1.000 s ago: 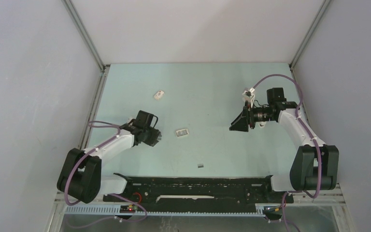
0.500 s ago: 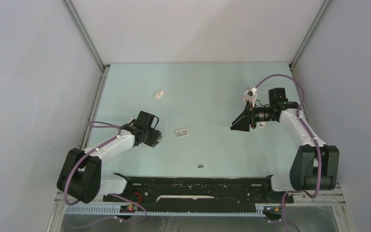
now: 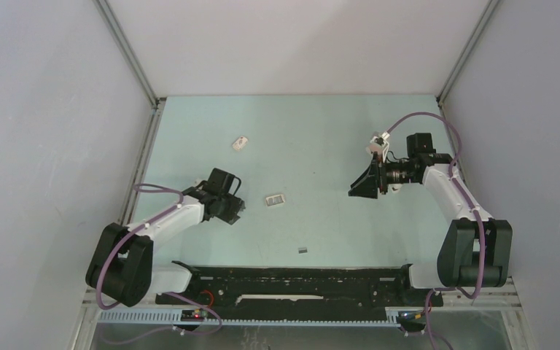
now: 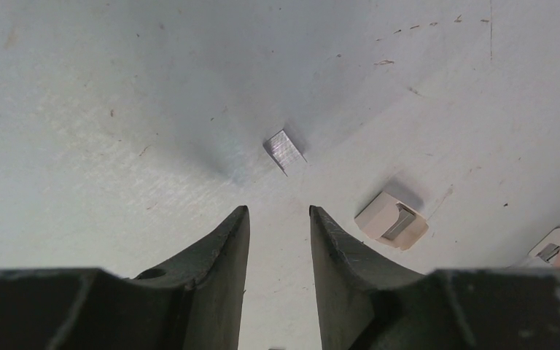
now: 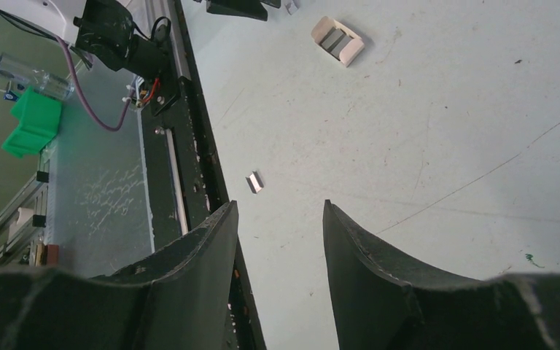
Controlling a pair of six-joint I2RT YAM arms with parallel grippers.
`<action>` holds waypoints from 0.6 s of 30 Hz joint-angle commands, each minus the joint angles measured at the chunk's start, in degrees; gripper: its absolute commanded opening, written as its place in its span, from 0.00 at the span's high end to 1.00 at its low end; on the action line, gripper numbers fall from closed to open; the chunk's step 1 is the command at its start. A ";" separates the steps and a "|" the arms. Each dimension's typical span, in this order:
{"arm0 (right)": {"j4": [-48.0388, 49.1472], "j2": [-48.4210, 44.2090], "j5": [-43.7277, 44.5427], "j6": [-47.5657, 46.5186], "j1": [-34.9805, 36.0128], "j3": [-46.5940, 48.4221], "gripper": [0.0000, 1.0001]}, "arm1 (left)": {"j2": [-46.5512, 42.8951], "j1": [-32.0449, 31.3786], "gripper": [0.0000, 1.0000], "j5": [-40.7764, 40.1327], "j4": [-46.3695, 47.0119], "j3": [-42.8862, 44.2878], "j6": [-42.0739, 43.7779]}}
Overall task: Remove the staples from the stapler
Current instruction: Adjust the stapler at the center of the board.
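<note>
Our left end effector (image 4: 277, 211) stands released and empty, and has edged a little toward the staples (image 4: 285, 151), a loose grey strip lying flat on the surface (image 4: 80, 109) just ahead of its fingertips, a small open box (image 4: 392, 220) near beside it; we judge this a lining-up for a pick, no grasp yet. Against the earlier frame the right end effector (image 5: 281, 204), also released and empty, has held still; strip and box have not moved.
</note>
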 commanded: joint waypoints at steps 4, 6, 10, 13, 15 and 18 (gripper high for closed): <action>-0.36 -0.68 -2.27 -1.55 -0.66 0.05 0.44 | 1.03 -0.62 0.57 -0.36 -1.82 3.17 -0.89; -0.35 -0.75 -2.47 -1.56 -0.83 0.00 0.44 | 1.41 -0.74 0.57 -0.32 -2.13 3.40 -0.91; -1.16 -0.78 -2.77 -2.24 -1.00 0.39 0.44 | 1.78 -0.96 0.57 -0.61 -2.73 4.05 -0.74; -1.30 -0.78 -3.02 -2.37 -1.06 0.48 0.44 | 2.19 -1.06 0.57 -0.79 -3.09 4.49 -0.76; -1.40 -0.78 -3.12 -2.40 -1.10 0.49 0.44 | 2.58 -1.21 0.57 -0.86 -3.34 4.78 -0.79; -1.54 -0.78 -3.23 -2.51 -1.16 0.53 0.44 | 3.48 -1.31 0.57 -1.17 -4.45 5.45 -1.16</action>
